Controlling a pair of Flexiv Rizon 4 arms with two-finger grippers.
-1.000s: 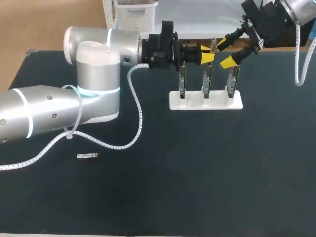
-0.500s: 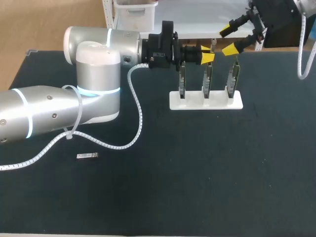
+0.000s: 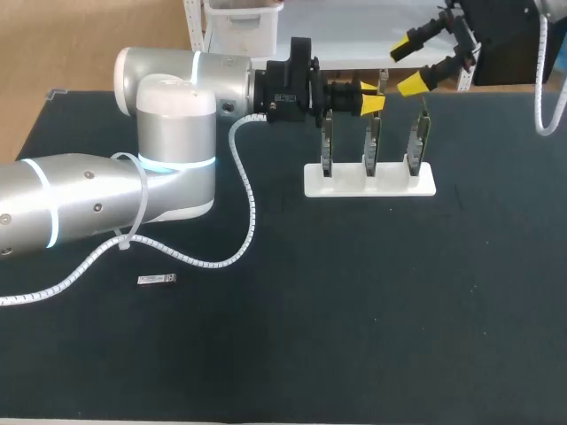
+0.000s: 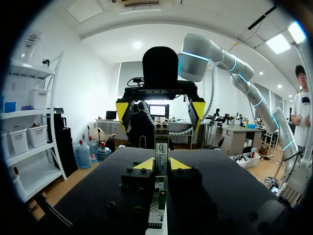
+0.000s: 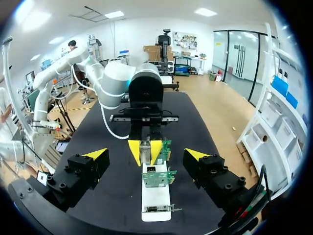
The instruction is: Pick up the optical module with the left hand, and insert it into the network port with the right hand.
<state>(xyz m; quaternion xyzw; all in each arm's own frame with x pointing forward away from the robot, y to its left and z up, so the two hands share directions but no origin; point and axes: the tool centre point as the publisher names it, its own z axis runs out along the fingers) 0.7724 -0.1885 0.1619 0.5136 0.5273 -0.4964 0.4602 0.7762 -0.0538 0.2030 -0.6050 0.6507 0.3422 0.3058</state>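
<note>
Head view: my right gripper [image 3: 409,66], fingers spread, has lifted away from the card rack [image 3: 390,183]; my left gripper [image 3: 370,96] stays pinched on the optical module [image 5: 145,151] above the middle card; I judge the right-hand insertion not yet done.

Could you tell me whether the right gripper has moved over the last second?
Yes. The right gripper has drawn away from the white stand, toward the table's far edge in the head view, now clear of the right-hand card.
</note>
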